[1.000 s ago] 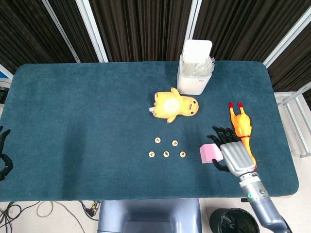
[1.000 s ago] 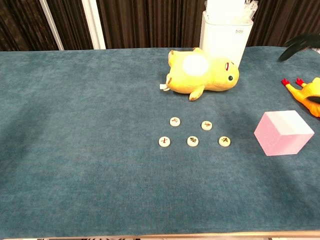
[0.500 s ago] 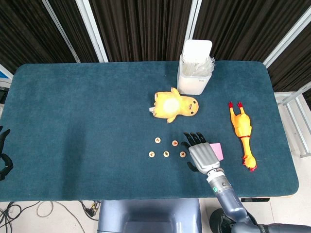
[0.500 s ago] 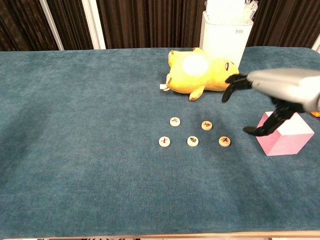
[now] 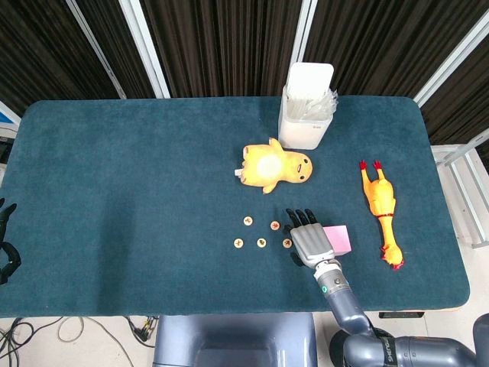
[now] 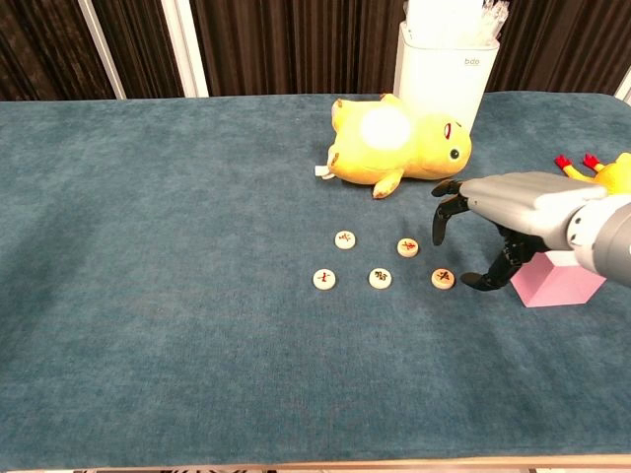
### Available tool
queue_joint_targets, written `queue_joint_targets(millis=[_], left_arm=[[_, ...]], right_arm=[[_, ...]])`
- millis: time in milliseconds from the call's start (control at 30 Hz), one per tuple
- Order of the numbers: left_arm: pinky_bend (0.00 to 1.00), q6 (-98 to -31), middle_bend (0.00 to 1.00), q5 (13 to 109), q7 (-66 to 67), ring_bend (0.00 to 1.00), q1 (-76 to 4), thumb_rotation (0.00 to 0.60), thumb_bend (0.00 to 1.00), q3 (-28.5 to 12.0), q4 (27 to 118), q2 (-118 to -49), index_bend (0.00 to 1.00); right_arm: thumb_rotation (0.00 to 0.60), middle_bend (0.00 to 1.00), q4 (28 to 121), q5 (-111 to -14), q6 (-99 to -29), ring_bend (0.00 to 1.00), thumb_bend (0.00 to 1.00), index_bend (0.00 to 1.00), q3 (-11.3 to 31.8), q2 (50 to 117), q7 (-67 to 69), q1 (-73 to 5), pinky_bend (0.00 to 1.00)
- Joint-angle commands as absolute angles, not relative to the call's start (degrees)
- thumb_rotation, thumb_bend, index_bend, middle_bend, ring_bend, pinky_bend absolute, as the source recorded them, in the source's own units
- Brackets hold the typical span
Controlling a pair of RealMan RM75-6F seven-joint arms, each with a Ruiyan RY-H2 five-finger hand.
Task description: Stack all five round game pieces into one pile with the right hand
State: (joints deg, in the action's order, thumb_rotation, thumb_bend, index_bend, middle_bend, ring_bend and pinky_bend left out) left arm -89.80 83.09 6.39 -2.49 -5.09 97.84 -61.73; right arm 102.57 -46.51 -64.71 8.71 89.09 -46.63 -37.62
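Five round cream game pieces lie flat and apart on the blue cloth: two in a back row (image 6: 344,238) (image 6: 407,246) and three in a front row (image 6: 324,279) (image 6: 380,278) (image 6: 443,279). In the head view they show as small discs, the rightmost (image 5: 287,243) beside my right hand (image 5: 309,238). My right hand (image 6: 498,210) hovers just right of the pieces, fingers spread and curved downward, holding nothing. Its thumb tip is close to the rightmost front piece. My left hand (image 5: 6,252) sits at the far left edge, off the table, only partly seen.
A pink cube (image 6: 562,281) sits right behind my right hand. A yellow plush toy (image 6: 399,143) lies behind the pieces, a white container (image 6: 444,64) behind that. A rubber chicken (image 5: 380,202) lies at the right.
My right hand has swept left from beside the rubber chicken, past the pink cube, to the right edge of the pieces. The pieces have not moved.
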Motion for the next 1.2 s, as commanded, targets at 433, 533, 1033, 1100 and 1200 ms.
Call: queue_joint_targets(millis=[433,533,1033,1100,1200], left_arm=[[0.02,-89.72,0.0,83.16,6.21,0.0,-2.5,0.6,0.82,-5.04,97.97,-61.58,0.1],[0.02,-89.74,0.0,83.13,6.24,0.0,-2.49,0.6,0.82,-5.05,97.94,-61.58,0.1],[0.02,-89.75,0.0,83.07,6.44,0.0,-2.5,0.6,0.82,-5.07,97.98,-61.62,0.1],[0.02,-89.75,0.0,83.05,6.44,0.0,-2.51,0.6,0.82,-5.08,98.01,-61.62,0.1],[0.02,-89.77,0.0,82.99,6.6,0.0,-2.5,0.6,0.82,-5.11,97.98,-61.68,0.1]], right_arm=[[0.6,0.0,96.14,-43.72,-64.03,0.0,0.4,0.38,8.35,93.48,-47.08,-40.61,0.0],[0.6,0.0,95.78,-43.54,-63.74,0.0,0.4,0.39,7.87,93.53,-46.53,-40.67,0.0],[0.6,0.0,92.22,-43.76,-63.33,0.0,0.4,0.44,7.51,95.49,-44.58,-41.44,0.0],[0.6,0.0,91.69,-43.56,-63.19,0.0,0.4,0.45,7.52,95.59,-44.4,-41.54,0.0],[0.6,0.0,91.08,-43.17,-62.94,0.0,0.4,0.45,7.36,95.59,-44.25,-41.58,0.0]])
